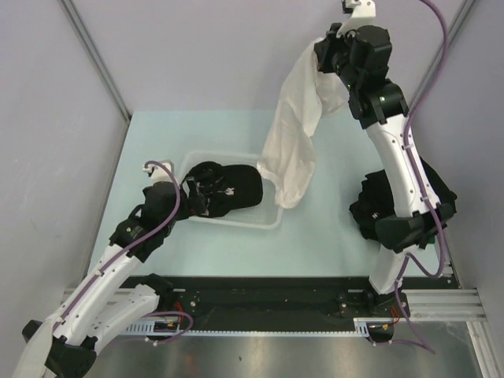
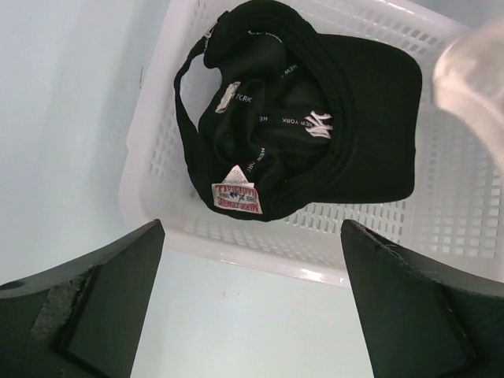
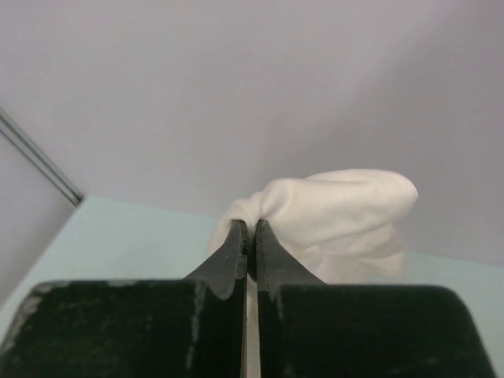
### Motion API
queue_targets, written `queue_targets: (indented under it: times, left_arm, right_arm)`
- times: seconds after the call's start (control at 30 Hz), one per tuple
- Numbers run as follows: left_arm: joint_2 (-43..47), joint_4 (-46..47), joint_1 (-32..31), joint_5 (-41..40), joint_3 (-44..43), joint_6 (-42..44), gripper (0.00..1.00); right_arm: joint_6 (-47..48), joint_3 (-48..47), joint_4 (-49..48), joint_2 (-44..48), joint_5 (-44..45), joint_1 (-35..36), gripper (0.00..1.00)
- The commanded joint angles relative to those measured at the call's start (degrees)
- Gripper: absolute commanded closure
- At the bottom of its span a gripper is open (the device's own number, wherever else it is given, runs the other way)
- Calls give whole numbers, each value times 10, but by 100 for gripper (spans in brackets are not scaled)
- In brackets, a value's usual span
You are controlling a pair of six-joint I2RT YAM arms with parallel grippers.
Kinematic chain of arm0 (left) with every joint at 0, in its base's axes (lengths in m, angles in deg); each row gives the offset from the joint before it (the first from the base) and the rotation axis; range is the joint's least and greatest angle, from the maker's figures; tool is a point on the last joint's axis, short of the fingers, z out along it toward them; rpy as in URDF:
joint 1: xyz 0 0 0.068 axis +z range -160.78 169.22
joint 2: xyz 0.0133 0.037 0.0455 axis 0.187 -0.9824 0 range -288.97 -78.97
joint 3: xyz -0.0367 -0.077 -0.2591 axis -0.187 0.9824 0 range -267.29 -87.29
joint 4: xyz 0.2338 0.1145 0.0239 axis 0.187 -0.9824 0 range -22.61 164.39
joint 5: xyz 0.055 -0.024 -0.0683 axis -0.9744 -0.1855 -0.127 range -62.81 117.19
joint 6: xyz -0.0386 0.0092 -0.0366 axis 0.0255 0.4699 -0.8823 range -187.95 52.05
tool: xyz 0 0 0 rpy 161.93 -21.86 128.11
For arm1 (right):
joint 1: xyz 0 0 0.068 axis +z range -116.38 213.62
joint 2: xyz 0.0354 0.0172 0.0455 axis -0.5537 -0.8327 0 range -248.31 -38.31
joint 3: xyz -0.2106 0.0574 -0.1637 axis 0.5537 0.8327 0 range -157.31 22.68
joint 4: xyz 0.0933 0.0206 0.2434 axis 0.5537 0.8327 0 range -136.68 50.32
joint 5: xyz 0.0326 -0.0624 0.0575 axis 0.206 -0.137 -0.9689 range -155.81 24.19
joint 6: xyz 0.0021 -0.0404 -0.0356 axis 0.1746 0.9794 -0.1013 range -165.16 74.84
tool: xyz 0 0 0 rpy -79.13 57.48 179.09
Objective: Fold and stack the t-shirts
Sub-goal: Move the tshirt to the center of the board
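A cream-white t-shirt [image 1: 291, 150] hangs limp in the air over the back of the table, its lower end dangling by the basket's far right corner. My right gripper [image 1: 329, 49] is raised high and shut on the shirt's top; in the right wrist view the jaws [image 3: 250, 228] pinch the bunched cloth [image 3: 346, 209]. A heap of black t-shirts [image 1: 370, 206] lies on the table beside the right arm. My left gripper [image 2: 252, 240] stands open and empty just outside the near rim of the basket [image 2: 157, 157], well above the table.
The white mesh basket [image 1: 236, 224] sits mid-table and holds a black cap-like item [image 1: 228, 189] with white New York print [image 2: 315, 134]. The hanging shirt's blurred edge [image 2: 472, 71] shows at the left wrist view's upper right. Grey walls enclose the pale blue table [image 1: 315, 244].
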Motion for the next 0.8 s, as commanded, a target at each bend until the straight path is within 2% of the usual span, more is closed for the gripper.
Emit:
queue_targets:
  times: [0.0, 0.17, 0.27, 0.4, 0.53, 0.7, 0.77]
  left_arm:
    - [3, 27, 4, 8, 1, -13, 1]
    - [11, 26, 4, 9, 7, -16, 1]
    - [16, 22, 4, 8, 10, -16, 1]
    - [19, 19, 4, 6, 10, -14, 0]
    - [19, 17, 3, 6, 7, -8, 0]
    - [14, 17, 4, 7, 5, -6, 1]
    - [14, 16, 4, 9, 5, -6, 0]
  right_arm:
    - [-30, 75, -275, 92, -17, 3, 100]
    - [21, -36, -233, 37, -23, -4, 100]
    - [42, -31, -232, 30, -16, -15, 100]
    - [41, 45, -223, 41, -15, -38, 100]
    - [47, 162, -218, 55, -17, -35, 100]
    - [47, 248, -217, 68, 12, -30, 100]
    - [61, 265, -213, 70, 22, -26, 81]
